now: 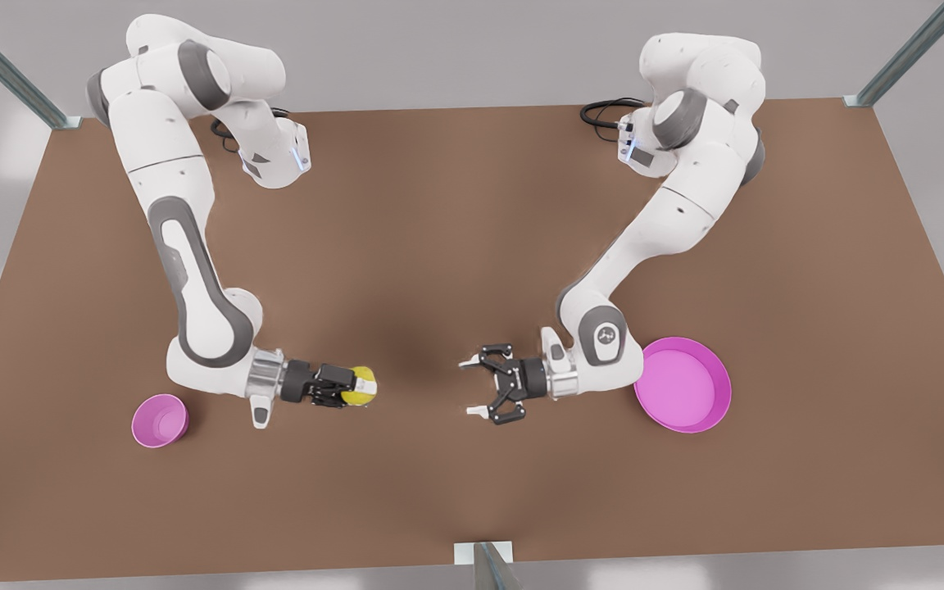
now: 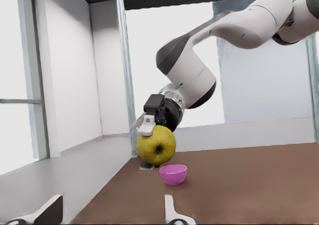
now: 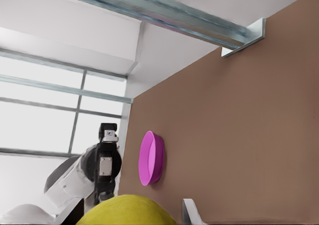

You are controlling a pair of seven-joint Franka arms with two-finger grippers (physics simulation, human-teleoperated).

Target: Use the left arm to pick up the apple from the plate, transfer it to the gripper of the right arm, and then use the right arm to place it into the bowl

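The yellow-green apple (image 1: 365, 383) hangs above the table, with my right gripper (image 1: 356, 386) shut on it on the front view's left. The left wrist view shows the same apple (image 2: 156, 145) held between the right gripper's fingers (image 2: 146, 127). The small pink bowl (image 1: 159, 420) sits on the table just beside that arm; it is also the bowl (image 2: 173, 174) below the apple. My left gripper (image 1: 476, 385) is open and faces the apple across a gap, level with it. The pink plate (image 1: 683, 383) lies behind the left wrist and holds nothing. In the right wrist view, the apple (image 3: 124, 211) sits close to the camera.
The brown table (image 1: 472, 246) spreads wide between the arms. Metal frame posts stand at its far corners (image 1: 857, 100) and at the front edge (image 1: 484, 561). In the right wrist view the plate (image 3: 152, 158) and the left arm (image 3: 102, 168) show farther off.
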